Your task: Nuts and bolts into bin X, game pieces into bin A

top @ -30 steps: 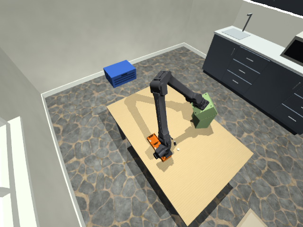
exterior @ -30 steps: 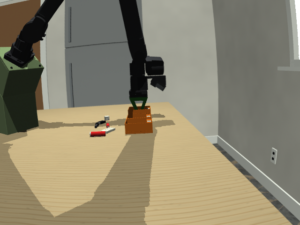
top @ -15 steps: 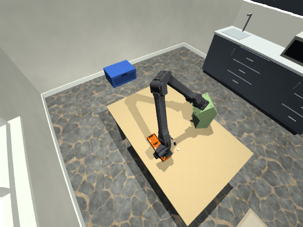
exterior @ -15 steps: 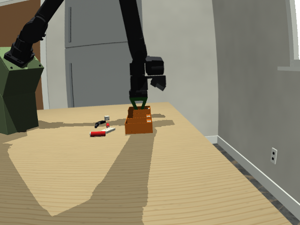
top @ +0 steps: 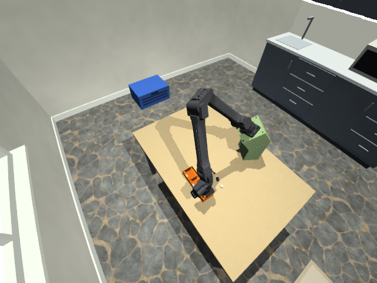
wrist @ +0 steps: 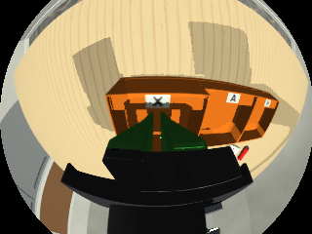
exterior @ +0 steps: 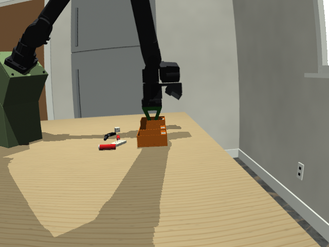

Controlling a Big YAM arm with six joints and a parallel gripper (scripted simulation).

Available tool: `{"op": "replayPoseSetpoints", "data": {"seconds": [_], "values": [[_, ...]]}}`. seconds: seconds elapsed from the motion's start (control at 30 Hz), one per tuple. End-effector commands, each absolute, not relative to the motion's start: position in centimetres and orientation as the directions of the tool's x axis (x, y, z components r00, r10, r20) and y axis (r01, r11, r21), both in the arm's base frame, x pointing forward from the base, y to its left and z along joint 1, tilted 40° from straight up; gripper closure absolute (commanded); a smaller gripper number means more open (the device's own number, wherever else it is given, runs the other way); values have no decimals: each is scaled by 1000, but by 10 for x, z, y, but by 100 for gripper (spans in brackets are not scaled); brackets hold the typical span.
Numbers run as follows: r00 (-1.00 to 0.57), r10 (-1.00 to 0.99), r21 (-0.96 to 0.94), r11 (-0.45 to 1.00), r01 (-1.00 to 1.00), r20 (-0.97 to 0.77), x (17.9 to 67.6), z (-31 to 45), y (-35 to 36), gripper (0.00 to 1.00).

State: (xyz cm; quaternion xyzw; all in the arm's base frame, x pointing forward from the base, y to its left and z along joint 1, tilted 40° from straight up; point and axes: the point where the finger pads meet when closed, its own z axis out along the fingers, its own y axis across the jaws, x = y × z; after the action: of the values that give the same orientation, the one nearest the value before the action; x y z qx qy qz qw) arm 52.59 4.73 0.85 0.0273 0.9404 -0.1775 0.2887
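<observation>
An orange bin row (exterior: 151, 135) with three compartments stands on the wooden table; it also shows in the top view (top: 196, 183). In the wrist view the compartment marked X (wrist: 158, 99) is on the left and the one marked A (wrist: 232, 97) is beside it. My gripper (exterior: 151, 118) hangs point-down in the mouth of the X compartment, with its green fingers partly open; I see nothing between them. Left of the bins lie a white die (exterior: 116, 129), a black bolt-like piece (exterior: 108, 136), a small red piece (exterior: 118, 137), a white bar (exterior: 119, 142) and a red cylinder (exterior: 107, 146).
The arm's green base block (top: 254, 138) stands at the table's far side. The bins sit near the table's left edge in the top view. A blue crate (top: 149, 90) is on the floor by the wall.
</observation>
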Motion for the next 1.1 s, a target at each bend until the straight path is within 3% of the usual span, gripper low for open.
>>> {"op": "replayPoseSetpoints", "data": {"seconds": [0.0, 1.07], "values": [[-819, -60, -308, 940, 146, -570, 522, 25, 58, 91], [-818, -57, -306, 940, 149, -573, 490, 68, 78, 91]]}}
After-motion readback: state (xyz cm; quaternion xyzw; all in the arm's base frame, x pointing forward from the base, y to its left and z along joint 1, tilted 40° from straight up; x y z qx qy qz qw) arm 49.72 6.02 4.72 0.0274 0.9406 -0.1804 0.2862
